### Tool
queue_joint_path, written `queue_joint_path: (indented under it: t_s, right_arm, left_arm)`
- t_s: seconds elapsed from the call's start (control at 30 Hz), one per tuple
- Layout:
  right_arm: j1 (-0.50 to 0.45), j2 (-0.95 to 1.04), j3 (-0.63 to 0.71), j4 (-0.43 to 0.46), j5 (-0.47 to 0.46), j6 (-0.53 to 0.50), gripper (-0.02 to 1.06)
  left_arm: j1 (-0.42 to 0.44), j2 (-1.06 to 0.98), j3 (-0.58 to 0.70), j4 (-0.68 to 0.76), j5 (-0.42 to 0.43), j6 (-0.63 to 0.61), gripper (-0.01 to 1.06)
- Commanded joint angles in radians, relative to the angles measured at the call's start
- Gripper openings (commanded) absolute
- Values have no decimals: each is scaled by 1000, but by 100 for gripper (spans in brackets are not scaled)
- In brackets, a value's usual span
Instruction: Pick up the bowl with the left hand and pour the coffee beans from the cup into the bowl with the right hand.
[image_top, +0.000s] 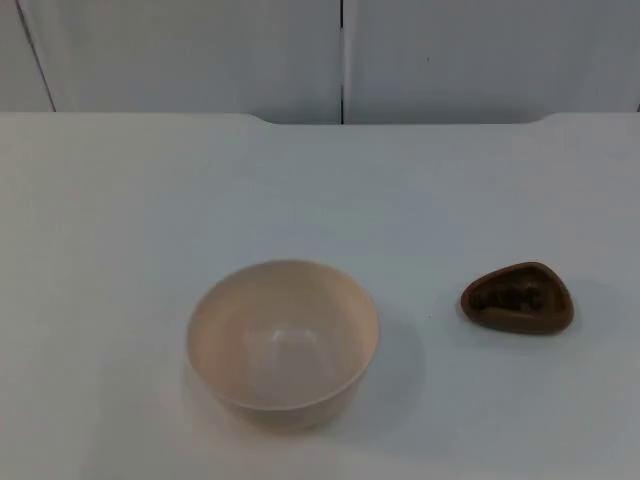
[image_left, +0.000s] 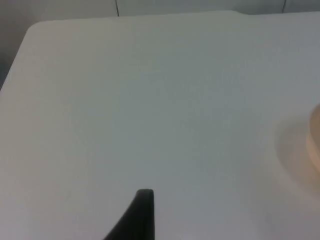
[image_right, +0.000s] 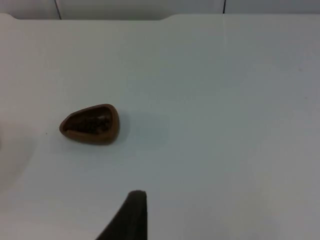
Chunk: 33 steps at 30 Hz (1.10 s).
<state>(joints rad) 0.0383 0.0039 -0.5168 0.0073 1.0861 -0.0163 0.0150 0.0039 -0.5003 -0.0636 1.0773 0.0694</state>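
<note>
Bowl: the cream bowl (image_top: 283, 343) stands upright on the white desk (image_top: 120, 220), near the front edge and a little left of centre. Its mouth faces up and nothing is visible inside. A curved slice of its rim (image_left: 315, 145) appears in the left wrist view.

Cup: the small brown cup (image_top: 517, 298) sits to the right of the bowl, well apart from it, with bare desk between. It is rounded and almost teardrop-shaped, and dark coffee beans (image_top: 507, 300) lie in its hollow. The right wrist view shows the same cup (image_right: 90, 123) with its opening upward.

Why placed so: I judge the layout suits the task, the bowl on the left arm's side and the cup on the right arm's side, so each can reach its own thing without crossing.

Left hand: one black fingertip (image_left: 142, 212) hangs above bare desk, away from the bowl. I cannot tell whether it is spread or pressed together.

Right hand: one black fingertip (image_right: 131, 215) hangs above the desk, short of the cup. Whether it is spread or closed, I cannot tell.

Progress: neither thing is grasped; the bowl is not yet lifted.

Surroundings: a grey partition wall (image_top: 200, 50) closes the far edge of the desk.

In the way: nothing stands between either hand and its target.
</note>
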Motion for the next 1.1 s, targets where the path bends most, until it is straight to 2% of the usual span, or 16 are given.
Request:
queue_joint_path:
  t_s: [0.0, 0.1, 0.67, 1.07]
  right_arm:
    - [-7, -4, 1, -7, -8, 1, 105]
    - [-7, -4, 1, -7, -8, 1, 105]
    - [-7, -4, 1, -7, -8, 1, 105]
    - [-7, -4, 1, -7, -8, 1, 105]
  left_arm:
    - [-1, -4, 5, -2, -5, -7, 103]
    - [-1, -4, 5, -10, -7, -7, 99]
    - [-1, 67, -135, -37, -36, -7, 99]
    - [-1, 98, -135, -47, -84, -14, 99]
